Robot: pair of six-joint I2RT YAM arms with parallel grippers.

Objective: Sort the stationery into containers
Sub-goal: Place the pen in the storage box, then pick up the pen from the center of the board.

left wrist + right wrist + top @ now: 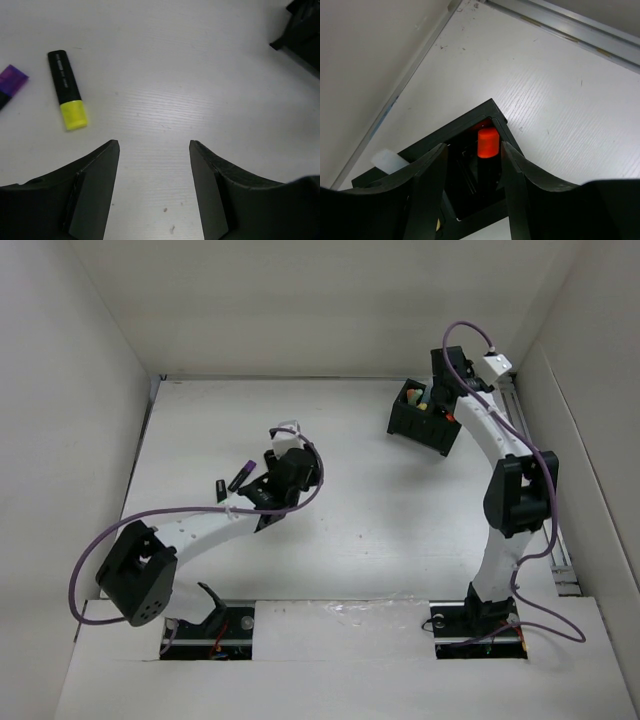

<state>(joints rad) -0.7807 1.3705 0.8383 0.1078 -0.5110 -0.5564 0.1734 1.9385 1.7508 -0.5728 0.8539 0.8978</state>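
Orange-capped marker (pixel 488 142) stood in the organiser (pixel 470 119) between parted right jaws, which likely needed lifting straight up without snagging it; left jaws gaped empty.

We recorded white links and black joint housings on the left arm (pixel 205 530) and right arm (pixel 495 560). Behind the left gripper (pixel 154 145) and right gripper (pixel 472 146), purple cables (pixel 97 552) ran along each arm. The fingers (pixel 95 190) were matte black wedges, tapering tipward.

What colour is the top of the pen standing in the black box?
The cap is orange-red; the right wrist view shows it best.
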